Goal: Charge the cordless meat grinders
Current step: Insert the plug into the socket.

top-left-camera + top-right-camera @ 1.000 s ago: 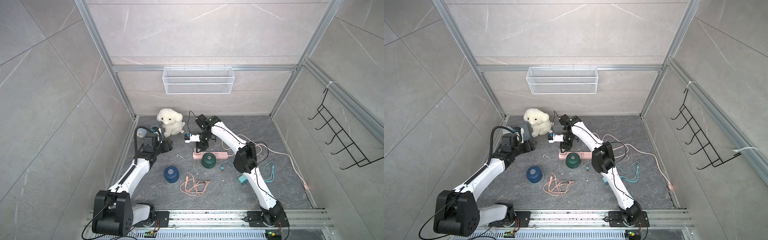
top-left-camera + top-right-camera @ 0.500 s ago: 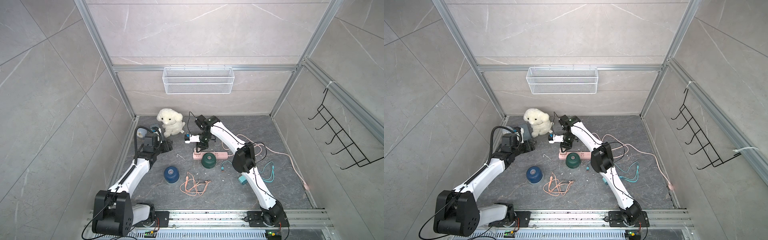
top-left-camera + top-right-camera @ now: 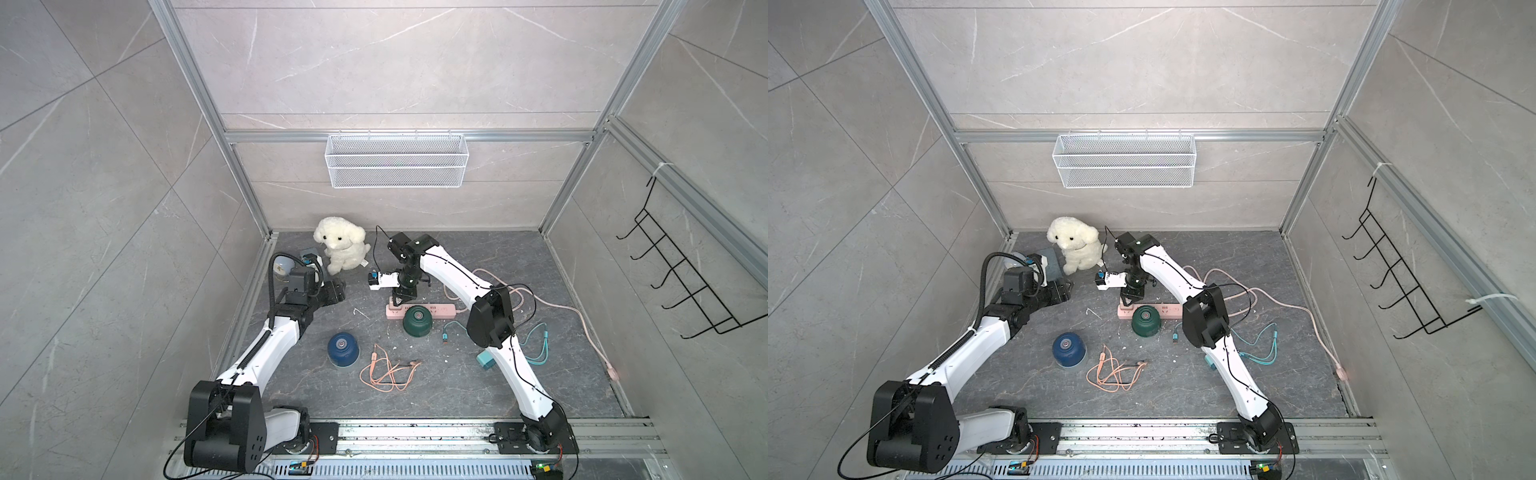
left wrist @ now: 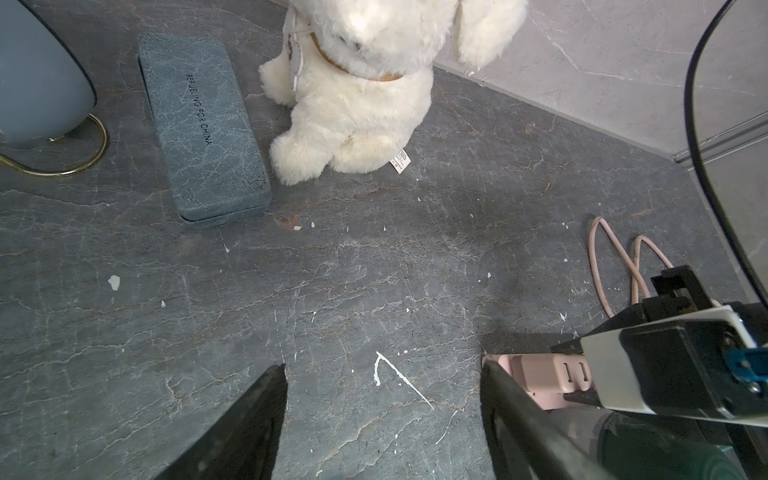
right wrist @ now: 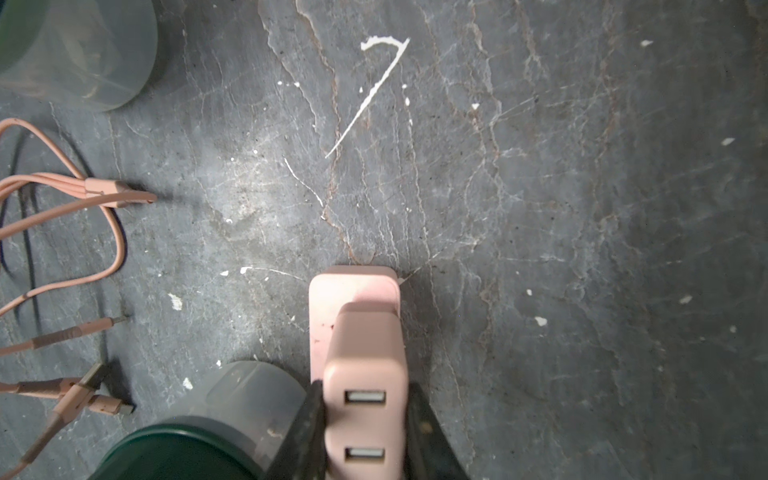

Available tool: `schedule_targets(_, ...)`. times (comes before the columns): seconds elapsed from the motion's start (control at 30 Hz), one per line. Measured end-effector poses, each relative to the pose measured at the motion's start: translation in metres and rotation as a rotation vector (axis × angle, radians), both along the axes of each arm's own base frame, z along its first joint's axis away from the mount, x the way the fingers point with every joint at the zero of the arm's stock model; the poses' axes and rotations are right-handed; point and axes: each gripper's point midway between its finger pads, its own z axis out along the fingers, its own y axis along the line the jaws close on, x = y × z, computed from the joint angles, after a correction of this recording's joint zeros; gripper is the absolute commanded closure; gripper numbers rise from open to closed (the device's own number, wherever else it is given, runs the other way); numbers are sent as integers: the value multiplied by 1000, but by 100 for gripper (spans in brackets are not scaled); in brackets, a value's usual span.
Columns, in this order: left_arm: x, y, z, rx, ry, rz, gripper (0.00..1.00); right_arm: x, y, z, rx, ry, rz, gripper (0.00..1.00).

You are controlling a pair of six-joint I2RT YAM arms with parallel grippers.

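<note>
**Mind the strip**

Your right claw (image 5: 365, 392) pinches the pink adapter (image 5: 363, 353) at the end of the power strip (image 3: 440, 309). A skewed pull could drag the strip into the green grinder (image 3: 417, 319) just beside it. The navy grinder (image 3: 343, 348) sits nearer the bench (image 3: 453, 395) front edge. Your left claw (image 4: 383, 368) hangs spread. A second ago the right jaws stood wider.

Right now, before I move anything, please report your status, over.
Left jaws open, empty. Right jaws shut on pink charger at end of power strip. Green grinder against strip, blue grinder apart; pink cable loose. Green grinder crowds right jaws.
</note>
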Motion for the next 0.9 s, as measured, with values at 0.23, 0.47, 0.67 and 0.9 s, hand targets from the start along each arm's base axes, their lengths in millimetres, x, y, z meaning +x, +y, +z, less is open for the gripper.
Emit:
schedule_targets(0.23, 0, 0, 0, 5, -1, -3, 24, -2, 5, -2, -52, -46, 17, 83)
schedule_targets(0.47, -1, 0, 1, 6, -5, -3, 24, -3, 5, -3, -59, -55, 9, 85)
schedule_targets(0.67, -1, 1, 2, 6, -6, -2, 24, -3, 7, 3, -10, -68, -6, 88)
schedule_targets(0.9, -2, 3, 8, 9, -24, 7, 23, 3, 29, 18, 76, -82, 4, 87)
